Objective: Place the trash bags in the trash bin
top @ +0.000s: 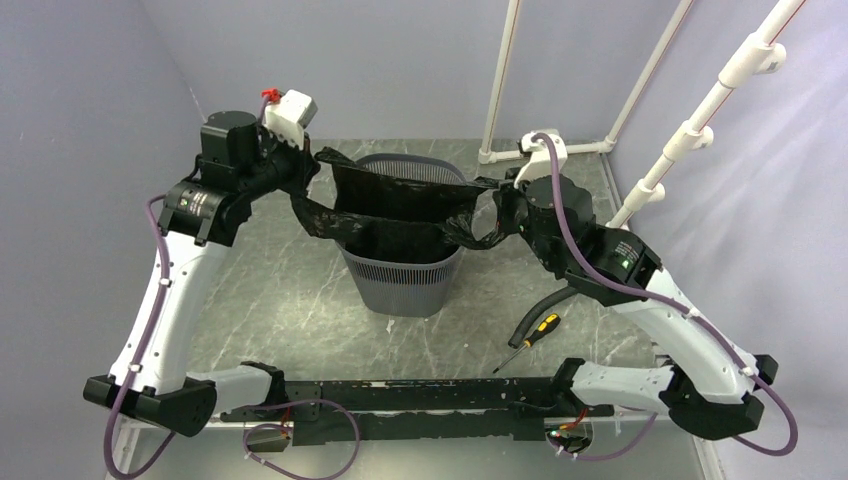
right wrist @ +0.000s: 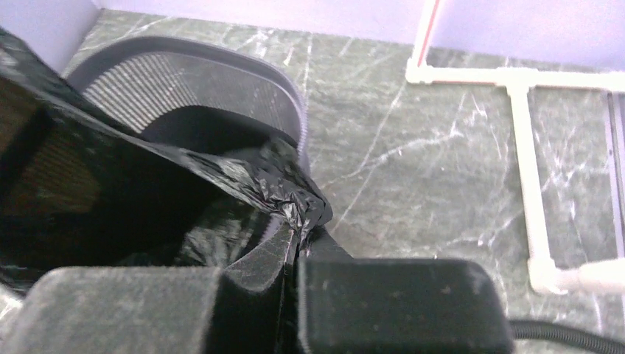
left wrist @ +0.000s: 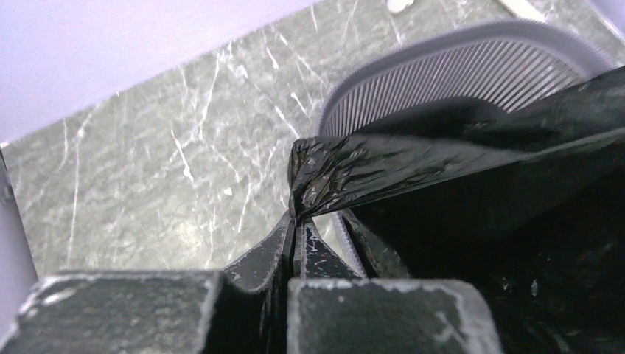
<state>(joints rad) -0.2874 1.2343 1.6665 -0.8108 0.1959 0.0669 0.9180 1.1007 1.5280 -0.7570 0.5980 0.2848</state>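
Stretching between both arms, the black trash bag (top: 395, 200) hangs across the mouth of the grey mesh trash bin (top: 402, 282). The left tool (top: 306, 170) is clamped on the bag's left edge and the right tool (top: 503, 203) on its right edge. Bare tabletop (top: 270, 290) lies outward of each tool. Only the overhead view shows a screwdriver (top: 532, 337), back toward the bases from the right tool.

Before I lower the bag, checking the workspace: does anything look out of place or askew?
A screwdriver with a black and yellow handle lies loose on the table by the right arm, no part of this job. The trash bin stands upright, the trash bag stretched over it between the left gripper and right gripper.
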